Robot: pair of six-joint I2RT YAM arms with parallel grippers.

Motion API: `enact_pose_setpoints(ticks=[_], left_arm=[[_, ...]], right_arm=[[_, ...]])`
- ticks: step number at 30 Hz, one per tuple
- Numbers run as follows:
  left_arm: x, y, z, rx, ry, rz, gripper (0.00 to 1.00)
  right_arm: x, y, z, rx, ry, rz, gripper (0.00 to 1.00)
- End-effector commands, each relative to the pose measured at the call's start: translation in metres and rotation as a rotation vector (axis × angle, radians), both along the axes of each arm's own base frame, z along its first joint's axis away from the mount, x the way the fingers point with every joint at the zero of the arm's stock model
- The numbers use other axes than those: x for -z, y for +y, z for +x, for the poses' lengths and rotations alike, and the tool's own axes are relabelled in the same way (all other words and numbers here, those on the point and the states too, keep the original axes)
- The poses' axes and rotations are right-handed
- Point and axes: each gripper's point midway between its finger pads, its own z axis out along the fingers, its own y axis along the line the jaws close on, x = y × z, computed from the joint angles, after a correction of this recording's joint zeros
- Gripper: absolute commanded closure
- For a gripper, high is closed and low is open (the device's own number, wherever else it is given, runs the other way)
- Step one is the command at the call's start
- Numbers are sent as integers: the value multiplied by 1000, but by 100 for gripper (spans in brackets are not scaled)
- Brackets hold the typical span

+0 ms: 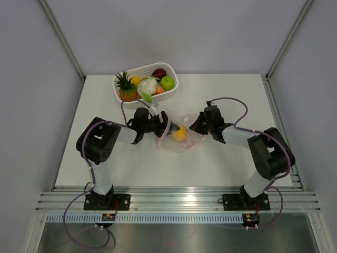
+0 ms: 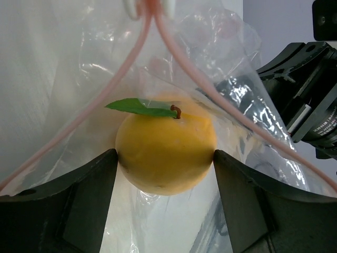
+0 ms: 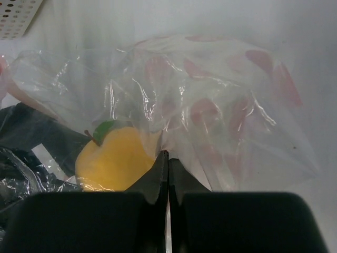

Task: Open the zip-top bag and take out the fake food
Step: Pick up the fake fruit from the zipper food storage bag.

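Bag's open, orange is the last thing to come out

On the tabletop (image 1: 237,95), the basket (image 1: 168,94) at the far edge holds a pile of fruit (image 1: 167,82), so I'd say this is nearly done. The bag (image 1: 184,145) sits mid-table with its mouth open, and only the orange (image 1: 179,134) is inside as far as I can see. The left pincer (image 2: 164,158) is part-open, with its jaws pressed on both sides of the orange. The right pincer (image 3: 167,158) is clamped tight on a fold of bag film. The left wrist view shows the pink zip (image 2: 200,68) spread in a V, which the top view can't resolve. Only the right wrist view shows that pinch.
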Motion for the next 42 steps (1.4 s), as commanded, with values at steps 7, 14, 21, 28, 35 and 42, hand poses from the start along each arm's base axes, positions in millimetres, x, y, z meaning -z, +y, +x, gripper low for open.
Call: enact_pose_setpoints(ticks=[7,14,21,28,35,42], left_arm=[[1,-4,9,-9,-38,40,23],[2,-7,8,-3,-34,46,16],[2,-8,7,5,-36,43,23],[1,-10,6,16,-32,25,46],[-9,-8,5,20,-45,4,53],[-13,-4,7,10,-46,-16,55]], right_arm=[[-25,51,1,-155,-49,153,100],[-27,54,0,-168,-57,159,100],[-26,52,1,-166,-57,150,100],[-22,42,4,-116,-49,100,100],[-29,-8,14,109,-85,-30,100],[-38,-69,16,318,-110,-47,100]])
